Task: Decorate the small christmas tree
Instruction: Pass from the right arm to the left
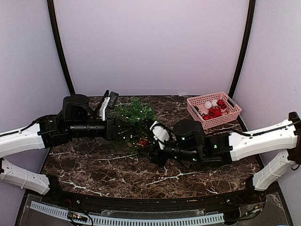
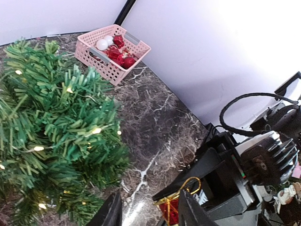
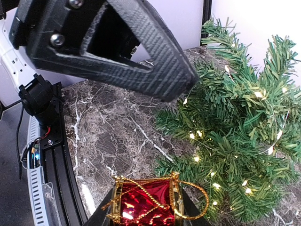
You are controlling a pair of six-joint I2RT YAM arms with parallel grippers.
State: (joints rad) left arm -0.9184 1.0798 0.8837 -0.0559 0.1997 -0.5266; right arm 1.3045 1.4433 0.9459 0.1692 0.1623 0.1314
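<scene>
The small christmas tree (image 1: pixel 135 113) lies on the marble table behind the two grippers, with tiny white lights on. It fills the left of the left wrist view (image 2: pixel 51 127) and the right of the right wrist view (image 3: pixel 244 136). My right gripper (image 3: pixel 146 209) is shut on a red drum ornament (image 3: pixel 143 202) with gold trim and a gold loop, held well above the table beside the tree's near edge (image 1: pixel 143 141). My left gripper (image 2: pixel 150 214) is open and empty, close to the tree and just left of the drum ornament (image 2: pixel 171 207). One of its fingers (image 3: pixel 122 52) hangs over the right wrist view.
A pink plastic basket (image 1: pixel 235 110) of red and white ornaments stands at the back right of the table, also in the left wrist view (image 2: pixel 94 59). Purple walls close in the back and sides. Bare marble (image 1: pixel 117 169) lies in front of the grippers.
</scene>
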